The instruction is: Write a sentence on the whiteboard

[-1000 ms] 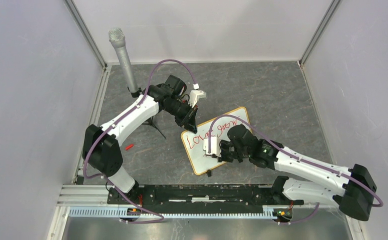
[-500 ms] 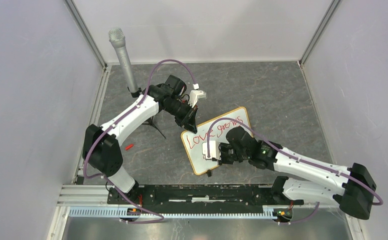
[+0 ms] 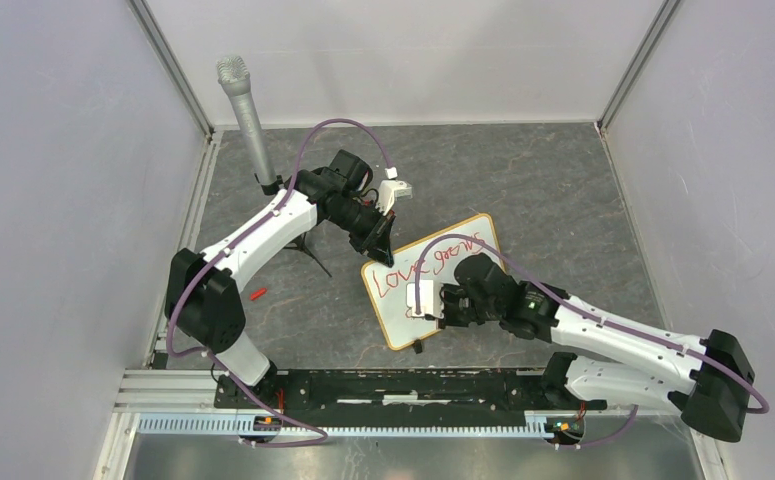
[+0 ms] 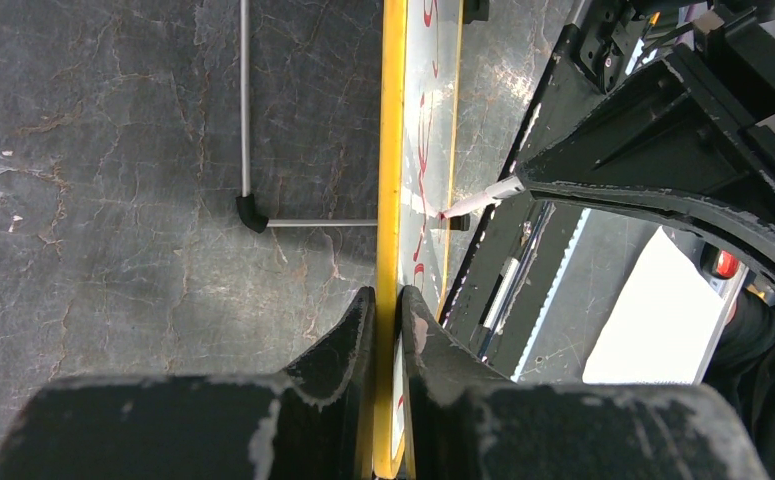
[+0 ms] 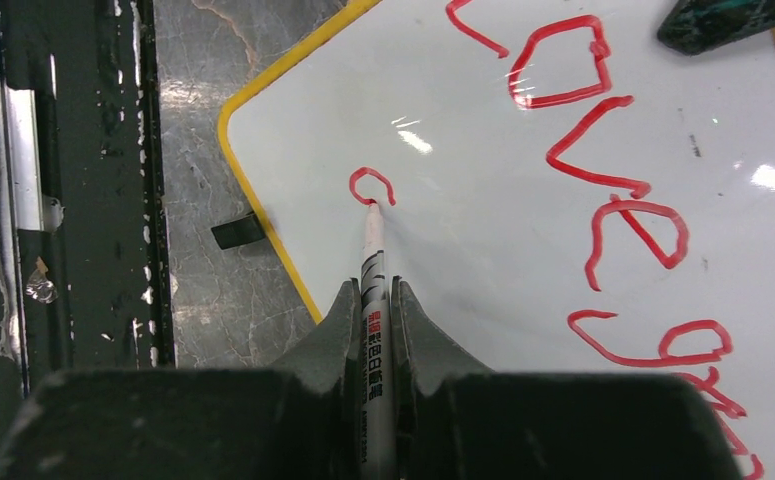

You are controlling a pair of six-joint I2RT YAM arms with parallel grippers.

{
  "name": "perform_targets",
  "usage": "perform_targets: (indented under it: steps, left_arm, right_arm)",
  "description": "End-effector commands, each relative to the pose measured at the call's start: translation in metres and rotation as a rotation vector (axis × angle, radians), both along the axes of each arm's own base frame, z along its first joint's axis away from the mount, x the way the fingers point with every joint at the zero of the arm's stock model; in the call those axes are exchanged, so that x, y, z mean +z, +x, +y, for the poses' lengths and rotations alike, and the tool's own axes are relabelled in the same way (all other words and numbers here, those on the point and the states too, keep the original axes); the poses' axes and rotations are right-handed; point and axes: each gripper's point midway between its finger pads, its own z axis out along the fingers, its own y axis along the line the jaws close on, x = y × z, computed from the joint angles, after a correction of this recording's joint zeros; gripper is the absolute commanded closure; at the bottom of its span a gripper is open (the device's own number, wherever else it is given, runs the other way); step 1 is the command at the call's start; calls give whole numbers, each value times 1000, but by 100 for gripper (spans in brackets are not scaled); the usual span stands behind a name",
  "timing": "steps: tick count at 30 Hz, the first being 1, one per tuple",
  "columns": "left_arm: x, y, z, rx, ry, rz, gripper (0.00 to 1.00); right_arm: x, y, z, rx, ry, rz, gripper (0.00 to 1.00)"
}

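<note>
The whiteboard (image 3: 395, 318) lies tilted on the dark floor, with its yellow-looking frame (image 4: 393, 150) edge-on in the left wrist view. The sentence (image 3: 431, 262) reads "Love grows" in red on the top line (image 5: 613, 190). A small red curl (image 5: 371, 182) starts the second line near the board's lower left corner. My left gripper (image 3: 381, 243) (image 4: 388, 295) is shut on the board's frame at its far corner. My right gripper (image 3: 433, 303) (image 5: 374, 288) is shut on a white marker (image 5: 371, 235), whose tip touches the curl.
A grey microphone (image 3: 246, 120) stands on a tripod at the back left. A small red cap (image 3: 257, 294) lies on the floor left of the board. A black clip foot (image 5: 235, 230) sticks out at the board's near edge. A black rail (image 3: 393, 385) runs along the near side.
The "s" of "grows" was finished. My right gripper then moved the marker down and left to the second line and drew a small curl. The left arm has not moved.
</note>
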Motion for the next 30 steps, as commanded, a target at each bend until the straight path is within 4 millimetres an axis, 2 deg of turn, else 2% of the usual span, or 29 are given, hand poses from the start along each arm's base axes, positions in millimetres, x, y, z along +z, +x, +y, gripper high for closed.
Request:
perform_targets:
  steps: [1, 8, 12, 30]
  left_arm:
    - [-6, -8, 2, -22, 23, 31, 97]
    - [-6, -8, 2, -24, 21, 27, 97]
    - [-6, -8, 2, -26, 22, 26, 97]
    - [-8, -7, 2, -26, 26, 26, 98]
  right_arm:
    - [39, 20, 10, -68, 80, -81, 100]
    - [58, 32, 13, -108, 104, -122, 100]
    - [62, 34, 14, -110, 104, -129, 100]
    - [9, 9, -1, -41, 12, -28, 100]
